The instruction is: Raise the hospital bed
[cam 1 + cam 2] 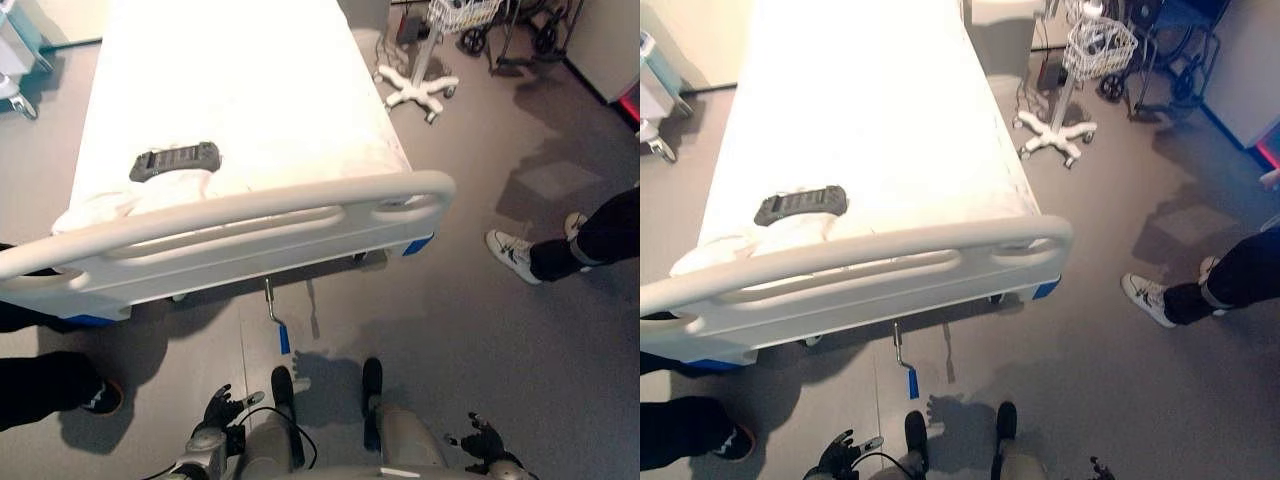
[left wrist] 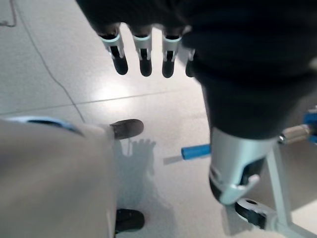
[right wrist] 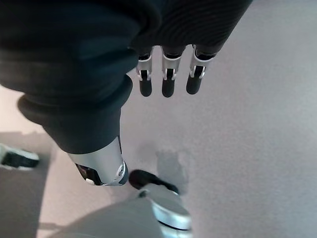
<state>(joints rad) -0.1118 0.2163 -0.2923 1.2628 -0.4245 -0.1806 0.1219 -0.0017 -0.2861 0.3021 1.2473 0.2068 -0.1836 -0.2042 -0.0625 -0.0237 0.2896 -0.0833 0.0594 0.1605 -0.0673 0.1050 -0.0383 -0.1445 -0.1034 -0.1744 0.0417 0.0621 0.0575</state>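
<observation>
One hospital bed [image 1: 240, 90], footboard [image 1: 230, 235] nearest; blue-handled crank [image 1: 276, 318] beneath it, untouched. Left hand [image 1: 218, 410] and right hand [image 1: 484, 438] low, fingers relaxed, holding nothing. Black remote [image 1: 176, 160] on mattress.

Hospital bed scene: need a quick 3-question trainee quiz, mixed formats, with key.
1. True or false: the left hand grips the crank handle.
2. What lies on the mattress near the footboard? A) black remote B) pillow C) tray
3. Fill in: the crank's grip is coloured ____.

Key: 1 false, both it and the right hand hang open, holding nothing; 2 A, black remote; 3 blue.
</observation>
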